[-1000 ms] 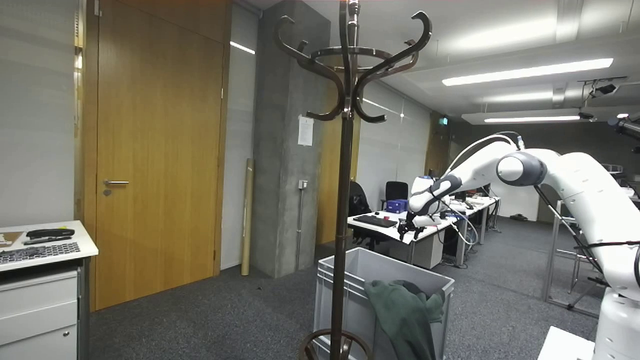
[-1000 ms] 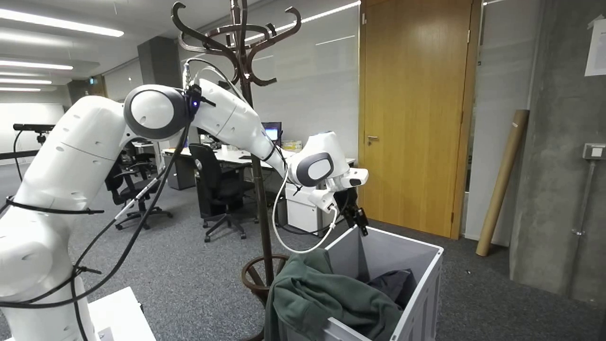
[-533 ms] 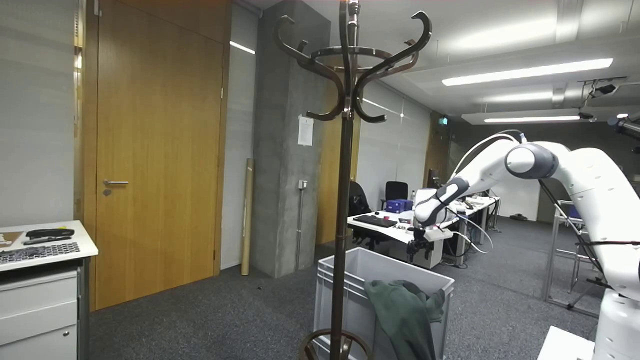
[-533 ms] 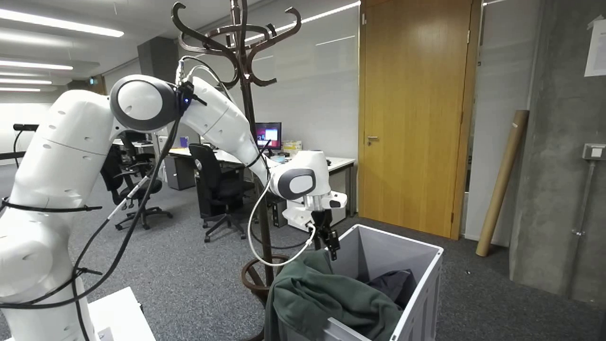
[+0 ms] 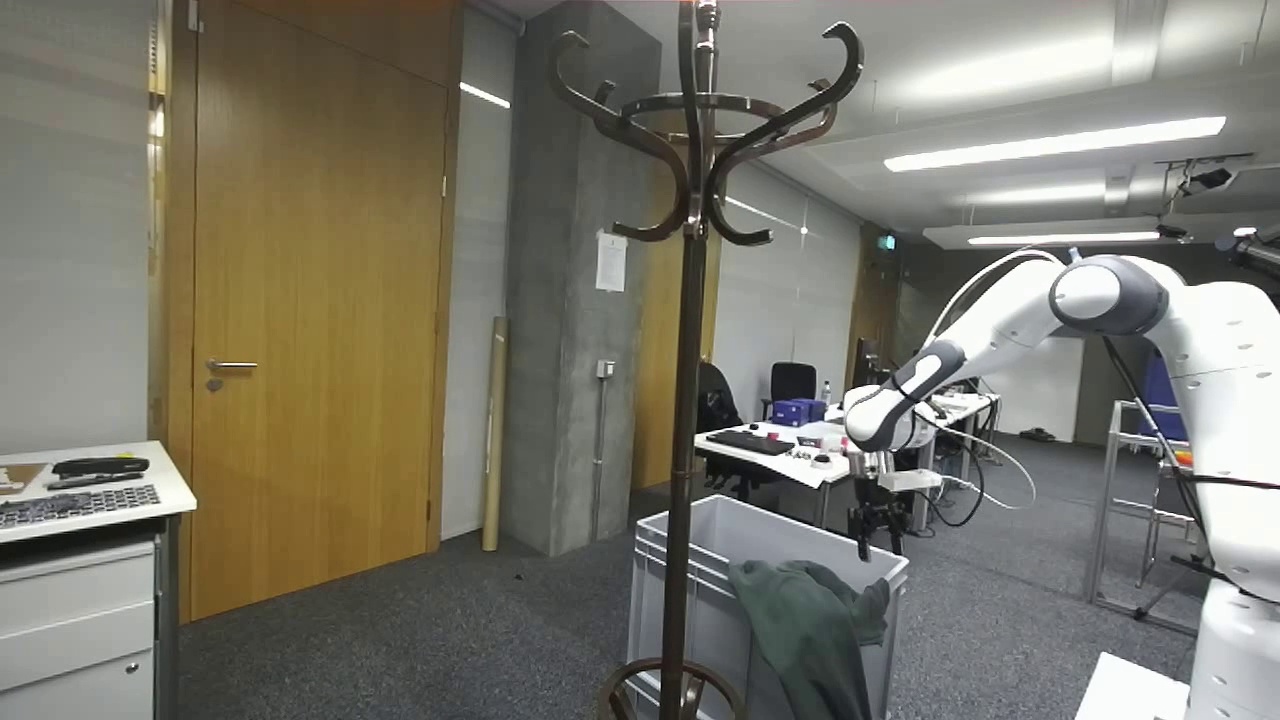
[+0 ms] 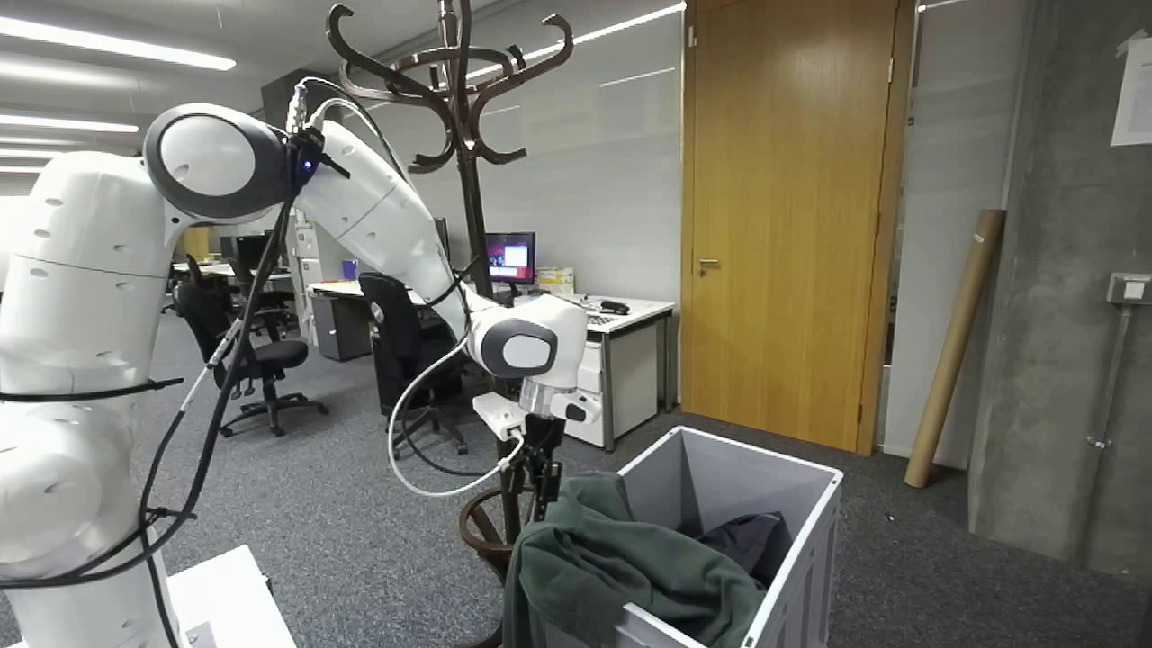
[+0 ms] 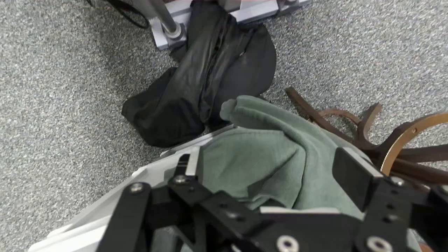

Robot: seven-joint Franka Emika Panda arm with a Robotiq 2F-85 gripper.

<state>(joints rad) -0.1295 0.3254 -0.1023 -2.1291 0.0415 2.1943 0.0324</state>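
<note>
My gripper (image 7: pixel 272 167) points downward with its jaws wide apart and nothing held between them. Beneath it in the wrist view lies a green garment (image 7: pixel 252 154), draped over the rim of a grey bin (image 6: pixel 756 454). In both exterior views the gripper (image 5: pixel 880 546) hangs at the bin's robot-side edge, just above the green cloth (image 6: pixel 621 558); a small gap seems to separate them, though contact is hard to judge. Part of the garment hangs down outside the bin. A darker cloth (image 6: pixel 751 540) lies deeper inside. The bin's floor is hidden by the clothes.
A brown coat rack (image 5: pixel 690 350) stands close beside the bin, its curved hooks high up and its base ring (image 7: pixel 402 147) near the gripper. A black garment (image 7: pixel 210 80) lies on the carpet between bin and robot stand. A desk (image 6: pixel 630 315) and office chair (image 6: pixel 405 342) stand behind.
The arm has drawn back toward its base and lowered, tilting the gripper from slanted to nearly straight down. It moved from the bin's opening to above the draped green garment, which stays still.
</note>
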